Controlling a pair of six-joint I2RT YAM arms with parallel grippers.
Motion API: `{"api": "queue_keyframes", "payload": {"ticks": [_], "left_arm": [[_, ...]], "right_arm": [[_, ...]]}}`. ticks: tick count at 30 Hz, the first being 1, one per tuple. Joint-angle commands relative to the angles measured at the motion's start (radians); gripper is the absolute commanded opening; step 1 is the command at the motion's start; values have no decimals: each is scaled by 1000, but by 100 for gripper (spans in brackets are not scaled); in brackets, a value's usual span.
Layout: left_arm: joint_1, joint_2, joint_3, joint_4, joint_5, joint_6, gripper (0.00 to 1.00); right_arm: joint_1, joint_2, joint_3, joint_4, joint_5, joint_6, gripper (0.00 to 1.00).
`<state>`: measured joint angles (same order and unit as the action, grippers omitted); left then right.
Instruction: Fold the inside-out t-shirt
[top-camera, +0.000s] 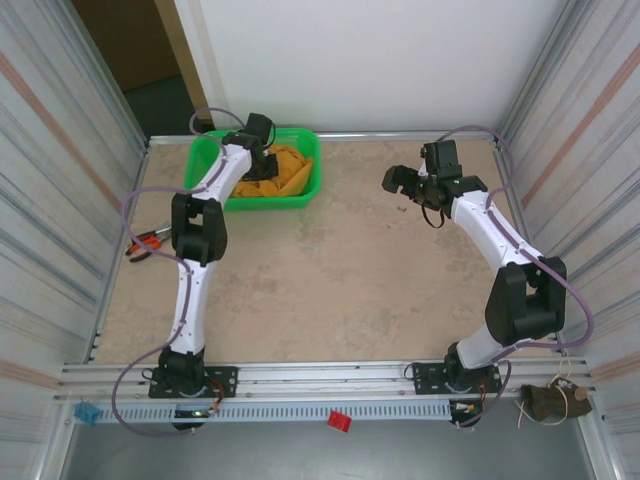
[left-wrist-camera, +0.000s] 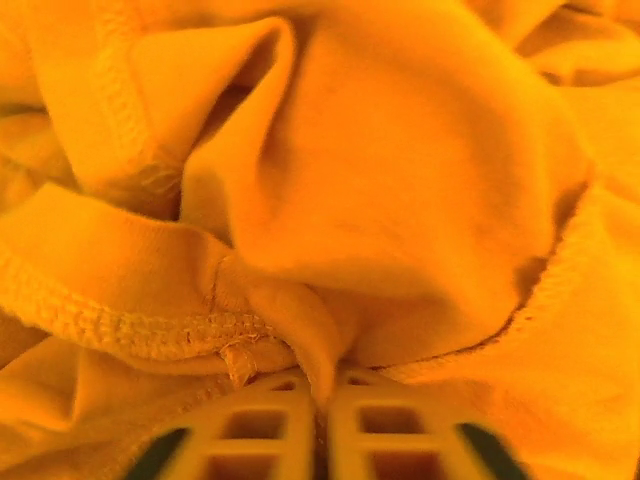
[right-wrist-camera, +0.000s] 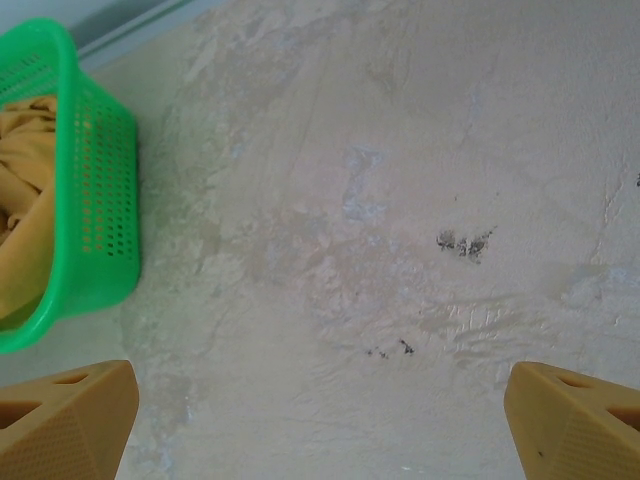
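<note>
T-shirt (top-camera: 287, 168) is bunched up inside the green basket (top-camera: 268, 203), none of it on the bench (top-camera: 330, 290) yet. All visible fabric is mustard, heavily rumpled.

L arm (top-camera: 190, 250) reaches over the basket's near wall, w/ L jaws down in the basket on top of the shirt. L wrist cam: L fingers (left-wrist-camera: 265, 425) almost touching, w/ a ridge of fabric nipped between them, so jaws are narrow and holding the t-shirt. Hem seam (left-wrist-camera: 110, 325) w/ raw overlock stitching faces the cam just L of the pinch. Deep folds all round it.

R jaws are well to the R of the basket, over bare bench, approx level w/ the basket's near wall. They're spread wide, nothing in them. R wrist cam: R fingers (right-wrist-camera: 60, 425) sit at the two bottom corners w/ bare bench between. The basket is at frame L, perforated side wall toward the cam, shirt fabric visible inside. Dark smudges (right-wrist-camera: 465, 243) mark the bench well R of the basket.

Orange-handled pliers (top-camera: 145, 243) lie on the bench, nearer than the basket and to its L.
</note>
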<state>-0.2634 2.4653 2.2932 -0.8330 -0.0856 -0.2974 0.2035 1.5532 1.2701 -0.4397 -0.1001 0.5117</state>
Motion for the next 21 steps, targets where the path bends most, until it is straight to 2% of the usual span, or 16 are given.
{"api": "queue_keyframes", "payload": {"ticks": [1,12,15,21], "left_arm": [[-8,-27,5,59,27,9,0],[-11,-291,-97,287,4,54,0],[-10,-338,-118,306,-23,69,0],[-10,-440,-201,382,3,58,0]], "right_arm": [[5,-7,37,-19,-21,-20,93],[30,64,65,32,-111,19,92],[60,118,111,30,-103,16,91],[131,302,286,20,-82,27,90]]}}
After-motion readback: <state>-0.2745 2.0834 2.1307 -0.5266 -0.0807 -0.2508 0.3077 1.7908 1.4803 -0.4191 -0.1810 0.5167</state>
